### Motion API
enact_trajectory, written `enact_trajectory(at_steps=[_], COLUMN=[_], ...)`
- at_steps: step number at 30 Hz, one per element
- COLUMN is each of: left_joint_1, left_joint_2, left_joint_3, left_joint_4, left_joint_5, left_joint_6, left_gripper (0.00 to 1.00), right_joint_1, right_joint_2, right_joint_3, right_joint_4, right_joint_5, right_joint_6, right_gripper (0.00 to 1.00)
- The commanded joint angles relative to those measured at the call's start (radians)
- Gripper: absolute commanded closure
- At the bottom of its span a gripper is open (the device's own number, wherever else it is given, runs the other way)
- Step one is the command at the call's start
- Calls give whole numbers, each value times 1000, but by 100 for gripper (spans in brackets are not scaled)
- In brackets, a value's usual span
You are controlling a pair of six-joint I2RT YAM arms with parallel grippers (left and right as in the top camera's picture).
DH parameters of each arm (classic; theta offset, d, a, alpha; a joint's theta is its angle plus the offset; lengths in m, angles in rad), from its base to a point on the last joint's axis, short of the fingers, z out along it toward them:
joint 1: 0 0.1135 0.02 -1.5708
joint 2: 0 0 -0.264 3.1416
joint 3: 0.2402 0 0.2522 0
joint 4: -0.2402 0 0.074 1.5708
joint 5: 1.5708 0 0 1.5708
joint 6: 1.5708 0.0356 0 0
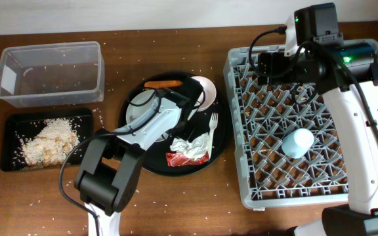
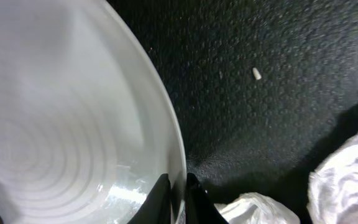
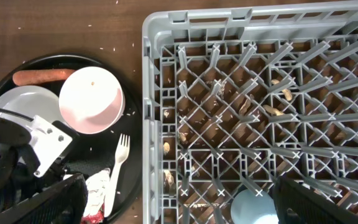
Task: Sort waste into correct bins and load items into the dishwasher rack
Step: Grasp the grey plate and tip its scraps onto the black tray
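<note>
My left gripper point(image 2: 178, 193) is shut on the rim of the pale grey plate point(image 2: 61, 124), which lies on the round black tray point(image 1: 220, 141). The tray also holds the orange carrot point(image 1: 163, 84), white bowl point(image 1: 205, 90), white fork point(image 1: 212, 131), crumpled napkin point(image 1: 192, 145) and red wrapper point(image 1: 177, 159). The light-blue cup point(image 1: 298, 142) stands upside down in the grey dishwasher rack point(image 1: 236, 131). My right gripper point(image 3: 179, 205) is open and empty, high above the rack's left edge.
The clear tub point(image 1: 50, 72) stands at the far left. The shallow black tray point(image 1: 8, 141) in front of it holds rice and brown scraps. Rice grains lie scattered on the wooden table. Nut shells lie under the rack's grid point(image 3: 278, 106).
</note>
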Motion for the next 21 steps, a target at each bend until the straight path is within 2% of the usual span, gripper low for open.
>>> enact_trajectory(at_steps=[1,5,6,7,10,11,13,16,21], left_joint_1=[1,1,1,1,1,1,1,1,1], left_joint_2=[35,35,35,35,39,45,50,49,49], left_joint_3=[-5,-5,-5,-6,-6,-6,-6,-3,115], left_joint_4=[-6,-8,-9,-10,-10,-10,-13,-18,-150], left_joint_5=[-23,-27,-27,-28,-35,-42,-42,-45,-44], left_joint_6=[9,10,10,10,10,10,17,16,16], left_gripper=[94,99,90,86,84,85,100,100,100], right_joint_1=[1,1,1,1,1,1,1,1,1], right_joint_2=[6,6,6,6,6,6,6,6,6], right_joint_3=[2,2,2,2,2,2,2,2,2], right_joint_4=[-9,-10,-12,-16,-27,-27,-27,-27,-27], right_joint_5=[16,16,16,16,16,16,16,16,20], right_joint_6=[3,3,3,3,3,3,3,-10,-23], right_gripper=[5,6,5,6,5,5,5,5,5])
